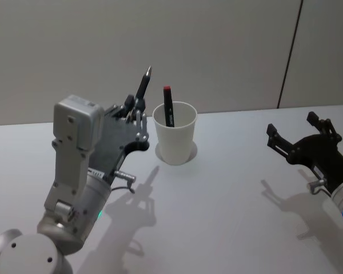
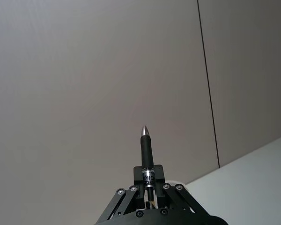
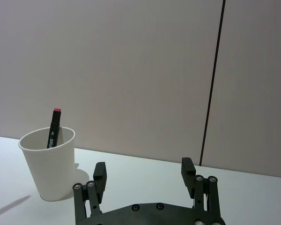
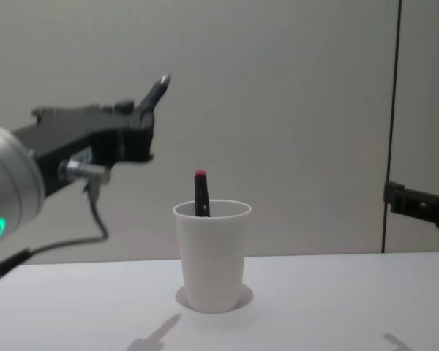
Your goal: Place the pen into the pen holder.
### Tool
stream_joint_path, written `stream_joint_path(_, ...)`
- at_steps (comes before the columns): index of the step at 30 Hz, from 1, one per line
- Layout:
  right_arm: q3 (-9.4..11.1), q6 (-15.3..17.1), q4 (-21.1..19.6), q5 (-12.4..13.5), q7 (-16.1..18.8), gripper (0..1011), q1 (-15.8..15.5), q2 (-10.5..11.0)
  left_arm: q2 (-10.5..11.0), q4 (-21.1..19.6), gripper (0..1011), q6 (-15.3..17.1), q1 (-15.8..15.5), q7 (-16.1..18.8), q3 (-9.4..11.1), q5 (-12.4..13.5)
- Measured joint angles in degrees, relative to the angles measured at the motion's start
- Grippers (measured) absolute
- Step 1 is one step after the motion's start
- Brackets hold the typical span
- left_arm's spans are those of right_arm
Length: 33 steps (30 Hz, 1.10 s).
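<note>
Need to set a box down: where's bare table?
Bare white table lies between the white paper cup and the open black right gripper. Crowded left of the cup: the black left gripper holds a dark silver-tipped pen there.

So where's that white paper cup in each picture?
Head view: white paper cup at centre, beside the left gripper, whose jaws grip a silver-tipped dark pen; the right gripper sits open at right.
Left wrist view: cannot tell.
Right wrist view: cup lower left.
Chest view: cup bottom centre.
Shared landmark: the red-capped black marker standing inside it.
</note>
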Motion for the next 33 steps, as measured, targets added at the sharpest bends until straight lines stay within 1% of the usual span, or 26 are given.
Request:
stream_joint_path(1,0.0,0.0,0.0,0.1,0.1,1001,0.0,0.0,-0.4,0.4,129,-1.1,-0.5,-0.7,-0.1,0.2)
stream_joint_path(2,0.0,0.0,0.0,0.2,0.1,1001,0.1,-0.1,-0.4,0.4,129,-1.1,-0.5,-0.7,-0.1,0.2)
stream_joint_path(4,0.0,0.1,0.1,0.7,0.3,1001,0.3,-0.3,-1.5,1.3,129,-3.5,-1.9,-2.3,-0.2,0.6)
stream_joint_path(5,0.0,0.1,0.2,0.9,0.4,1002,0.3,-0.4,-1.5,1.3,129,-3.5,-1.9,-2.3,-0.2,0.6)
stream_joint_path(8,0.0,0.3,0.3,2.4,1.1,1001,0.8,-0.9,-2.8,2.5,129,-6.3,-3.6,-4.3,-0.4,1.0)
stream_joint_path(10,0.0,0.4,0.4,2.9,1.3,1001,1.0,-1.1,-3.4,3.0,129,-7.2,-4.3,-5.0,-0.4,1.1)
stream_joint_path(15,0.0,0.8,0.5,5.4,2.3,1001,1.7,-2.0,-4.9,4.2,129,-9.7,-6.1,-7.0,-0.6,1.3)
stream_joint_path(16,0.0,0.8,0.5,5.4,2.3,1001,1.7,-2.0,-5.2,4.4,129,-10.2,-6.5,-7.4,-0.6,1.4)
stream_joint_path(17,0.0,1.0,0.5,6.8,2.8,1001,2.0,-2.4,-5.2,4.4,129,-10.2,-6.5,-7.4,-0.6,1.4)
stream_joint_path(19,-0.1,1.2,0.5,7.7,3.1,1001,2.3,-2.7,-5.5,4.7,129,-10.8,-7.0,-7.9,-0.7,1.4)
stream_joint_path(22,-0.1,1.7,0.5,10.3,4.0,1001,3.0,-3.5,-6.0,5.1,129,-11.6,-7.5,-8.5,-0.7,1.5)
stream_joint_path(24,-0.1,1.9,0.5,11.3,4.4,1001,3.2,-3.8,-6.1,5.3,129,-11.8,-7.7,-8.7,-0.7,1.6)
stream_joint_path(25,-0.2,2.2,0.5,12.5,4.8,1001,3.5,-4.1,-6.3,5.4,129,-12.1,-7.9,-8.9,-0.8,1.6)
stream_joint_path(26,-0.2,2.3,0.5,13.0,5.0,1001,3.6,-4.3,-6.4,5.4,129,-12.2,-8.0,-9.0,-0.8,1.6)
stream_joint_path(27,-0.2,2.5,0.5,14.1,5.4,1001,3.9,-4.6,-6.5,5.6,129,-12.4,-8.1,-9.2,-0.8,1.6)
stream_joint_path(28,-0.2,2.5,0.5,14.1,5.4,1001,3.9,-4.6,-6.6,5.6,129,-12.5,-8.2,-9.3,-0.8,1.6)
stream_joint_path(30,-0.3,2.8,0.5,15.6,5.9,1001,4.3,-5.1,-6.7,5.7,129,-12.8,-8.4,-9.5,-0.8,1.7)
stream_joint_path(31,-0.3,3.0,0.4,16.9,6.3,1001,4.6,-5.4,-6.8,5.8,129,-12.9,-8.5,-9.5,-0.8,1.7)
stream_joint_path(33,-0.3,3.3,0.4,18.2,6.7,1002,4.9,-5.8,-6.9,5.9,129,-13.1,-8.6,-9.7,-0.8,1.7)
